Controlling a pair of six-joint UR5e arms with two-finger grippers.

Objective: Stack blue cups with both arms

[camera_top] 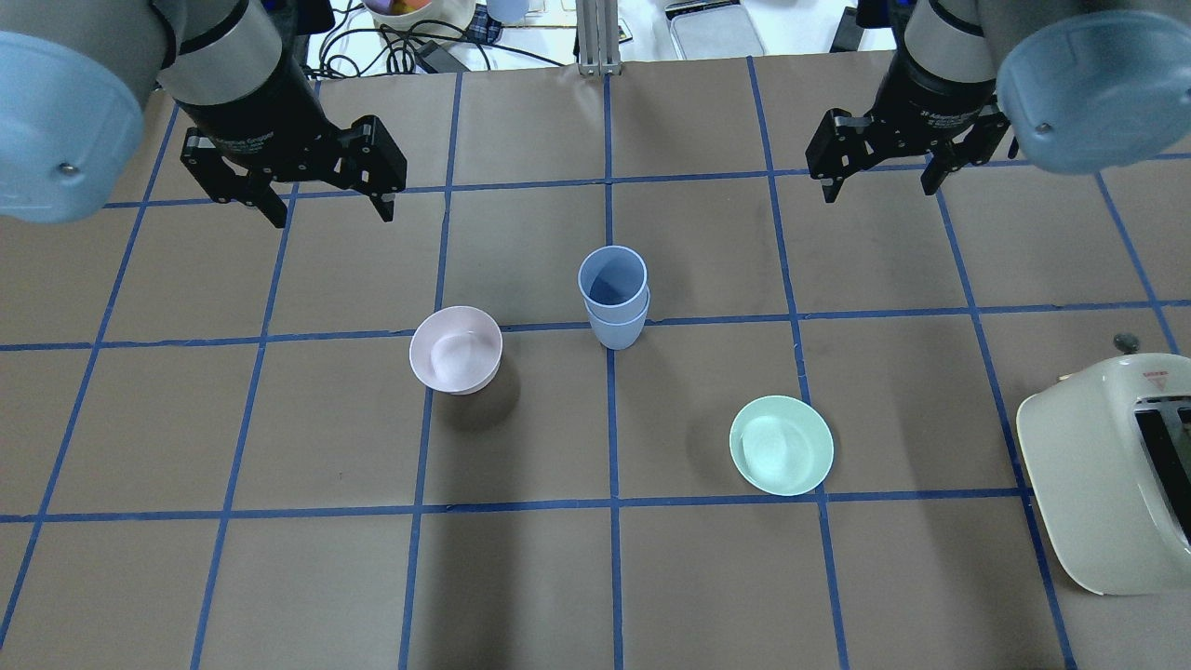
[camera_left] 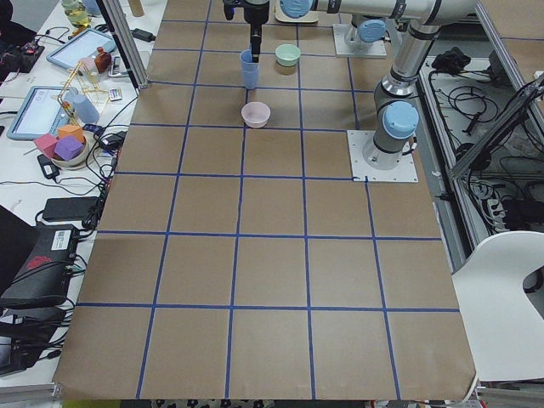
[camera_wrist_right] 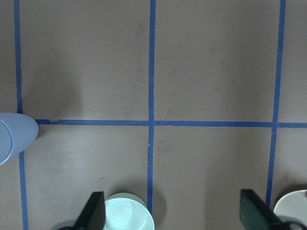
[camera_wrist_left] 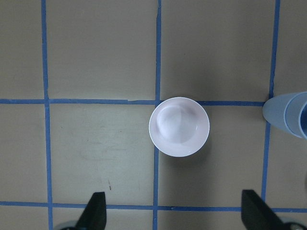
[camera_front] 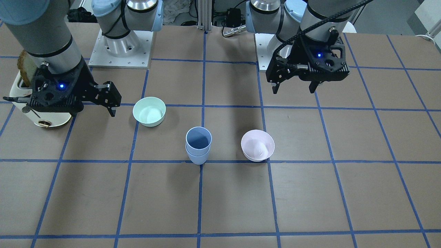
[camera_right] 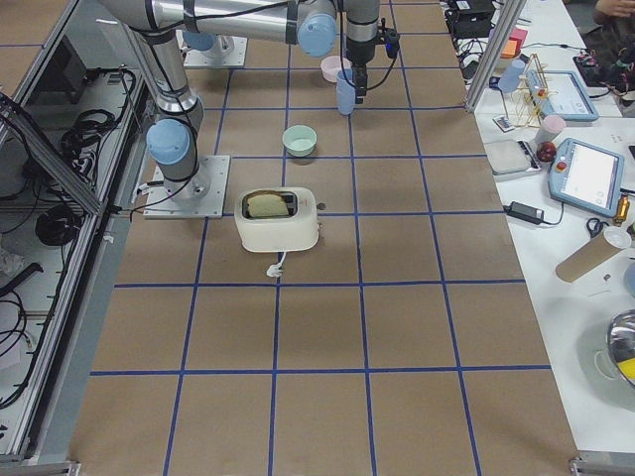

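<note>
The two blue cups (camera_front: 198, 144) stand nested one in the other, upright, on a tape line at the table's middle; they also show in the overhead view (camera_top: 613, 298). My left gripper (camera_top: 330, 212) hangs open and empty, high above the table, well away from the stack. In the front view the left gripper (camera_front: 294, 90) is at the upper right. My right gripper (camera_top: 878, 190) is open and empty too, raised on the other side; in the front view the right gripper (camera_front: 93, 111) is at the left. The left wrist view has the stack (camera_wrist_left: 288, 115) at its right edge, and the right wrist view has the stack (camera_wrist_right: 14, 136) at its left edge.
A pale pink bowl (camera_top: 456, 349) sits left of the stack, below my left gripper (camera_wrist_left: 175, 213). A mint-green bowl (camera_top: 781, 445) sits to the right, nearer the robot. A cream toaster (camera_top: 1107, 484) with a slice of bread (camera_right: 266, 204) stands under the right arm's side.
</note>
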